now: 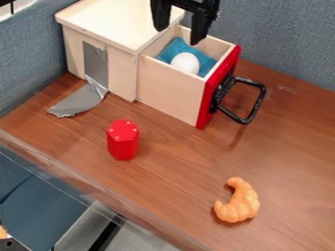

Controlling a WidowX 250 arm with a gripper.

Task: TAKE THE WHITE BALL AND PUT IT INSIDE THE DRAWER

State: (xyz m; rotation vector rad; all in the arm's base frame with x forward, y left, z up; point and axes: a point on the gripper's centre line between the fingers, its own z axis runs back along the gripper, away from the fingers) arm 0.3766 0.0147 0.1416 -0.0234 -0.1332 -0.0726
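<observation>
Ball [185,63] sits inside the drawer [170,90], on blue cloth [173,48]. Drawer pulled out of the wooden cabinet [98,20], near the worktop's [177,171] back edge. Pincer [177,36] above the drawer's cabinet end, fingers apart, nothing between them: released. Task looks basically done; likely only backing off is left.

Risks: if the pincer dips or swings sideways, a finger could knock the ball or catch the drawer wall. A snagged fingertip might drag the cloth and roll the ball along with it. Bumping the black handle [262,98] could shift the drawer; a hard jolt may send the ball rolling. Straight up first looks safest.

Red hexagonal block [122,140] upright toward the worktop's front edge, croissant [239,203] lying nearer the front right; both well apart from the drawer, low risk.
</observation>
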